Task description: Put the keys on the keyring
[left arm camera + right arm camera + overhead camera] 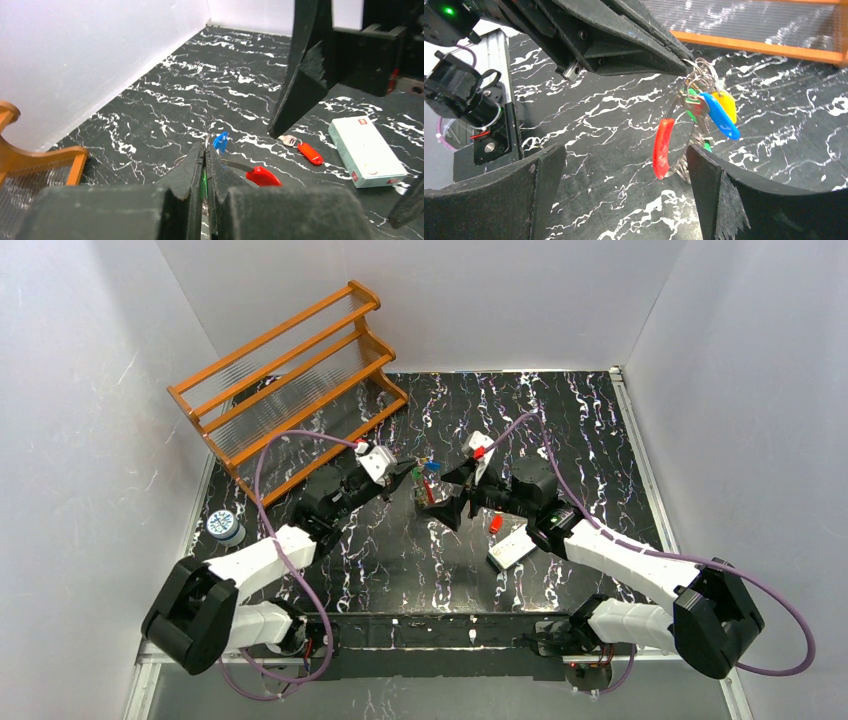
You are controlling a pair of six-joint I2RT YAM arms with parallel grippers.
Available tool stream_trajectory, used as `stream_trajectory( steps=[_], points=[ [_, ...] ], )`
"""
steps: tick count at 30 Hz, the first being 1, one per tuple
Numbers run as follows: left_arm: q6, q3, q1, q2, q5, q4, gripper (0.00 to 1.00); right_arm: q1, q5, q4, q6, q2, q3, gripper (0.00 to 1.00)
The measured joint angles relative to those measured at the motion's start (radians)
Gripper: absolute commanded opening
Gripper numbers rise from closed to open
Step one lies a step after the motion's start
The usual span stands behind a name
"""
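Above the middle of the black, white-veined bench (400,565), the left end effector (683,56) is pressed together on the thin silver keyring (698,70). A bunch of blue, yellow, green and red plastic-headed keys (719,117) hangs from it just ahead of the right end effector (621,160), whose fingers are spread wide. One loose red-headed key (310,152) lies flat beside a white rectangular box (365,150), blade end turned away from it, under the right wrist, so the right arm looks nearer.
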Motion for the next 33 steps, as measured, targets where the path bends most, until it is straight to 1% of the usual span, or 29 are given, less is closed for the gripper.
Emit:
stream_trajectory(
  steps=[4, 7, 10, 12, 19, 24, 26, 27, 30, 31, 32, 33],
  points=[
    [-0.001, -0.012, 0.000, 0.076, -0.025, 0.047, 0.00, 0.000, 0.053, -0.029, 0.024, 0.005, 0.000, 0.99],
    [-0.010, -0.065, 0.000, 0.108, -0.039, 0.085, 0.00, 0.000, 0.082, -0.051, 0.033, 0.018, 0.001, 0.99],
    [-0.017, -0.146, 0.000, 0.101, -0.064, 0.110, 0.00, 0.000, 0.114, -0.071, 0.045, 0.020, 0.001, 0.99],
    [-0.019, -0.194, 0.000, 0.073, -0.080, 0.126, 0.00, -0.001, 0.134, -0.072, 0.057, 0.020, 0.001, 0.99],
    [-0.041, -0.339, 0.000, -0.095, -0.105, 0.151, 0.00, -0.013, 0.180, -0.074, 0.082, 0.020, 0.001, 0.99],
    [-0.068, -0.389, 0.000, -0.180, -0.110, 0.125, 0.00, -0.018, 0.193, -0.089, 0.094, 0.035, 0.002, 0.99],
    [-0.076, -0.394, 0.000, -0.212, -0.111, 0.100, 0.04, -0.020, 0.197, -0.097, 0.101, 0.042, 0.002, 0.99],
    [-0.079, -0.394, 0.000, -0.226, -0.111, 0.085, 0.09, -0.021, 0.200, -0.097, 0.106, 0.045, 0.002, 0.99],
    [-0.090, -0.394, 0.000, -0.286, -0.120, 0.030, 0.33, -0.024, 0.207, -0.101, 0.114, 0.049, 0.002, 0.99],
    [-0.095, -0.394, 0.000, -0.308, -0.122, 0.016, 0.39, -0.025, 0.210, -0.105, 0.116, 0.049, 0.002, 0.99],
    [-0.100, -0.395, 0.000, -0.332, -0.122, 0.002, 0.51, -0.026, 0.211, -0.108, 0.117, 0.049, 0.002, 0.99],
    [-0.104, -0.395, 0.000, -0.354, -0.122, -0.010, 0.83, -0.027, 0.214, -0.112, 0.118, 0.049, 0.002, 0.99]
  ],
)
